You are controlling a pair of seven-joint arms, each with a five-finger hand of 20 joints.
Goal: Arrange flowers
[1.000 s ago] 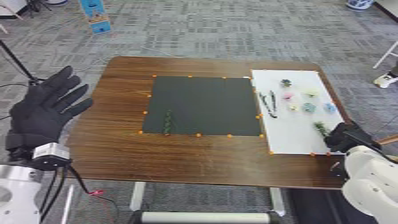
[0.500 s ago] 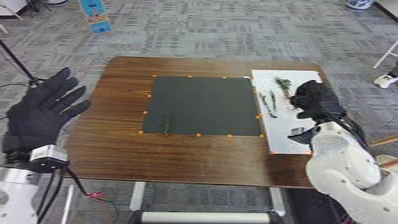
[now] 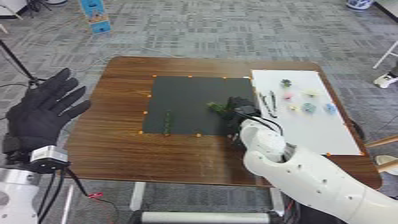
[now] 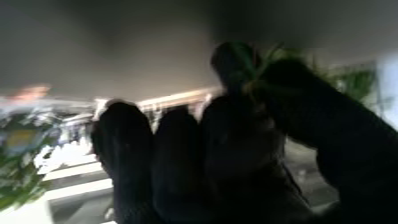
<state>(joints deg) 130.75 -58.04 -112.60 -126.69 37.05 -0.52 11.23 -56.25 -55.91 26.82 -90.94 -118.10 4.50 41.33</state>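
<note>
Over the right part of the dark square mat (image 3: 191, 95) is my right hand (image 3: 240, 110), with a green sprig (image 3: 216, 107) sticking out to its left. In the right wrist view, the thumb and a finger of my right hand (image 4: 240, 125) pinch the green sprig (image 4: 266, 77). Another green stem (image 3: 167, 122) lies upright on the mat's lower left. My left hand (image 3: 46, 107) is held off the table's left side, fingers straight and spread. On the white board (image 3: 311, 132) lie a dark green rosette (image 3: 285, 82), a pink flower (image 3: 288, 95), a blue flower (image 3: 330, 108) and several other small flowers.
Dark tweezers or scissors (image 3: 268, 103) lie on the white board's left part. Small orange markers edge the mat and board. The brown table (image 3: 133, 160) extends around both, and a wooden chair part (image 3: 384, 141) stands off its right side.
My right hand has moved left from the white board to the dark mat, carrying the green sprig that lay at the board's lower right. The left hand has barely moved.
</note>
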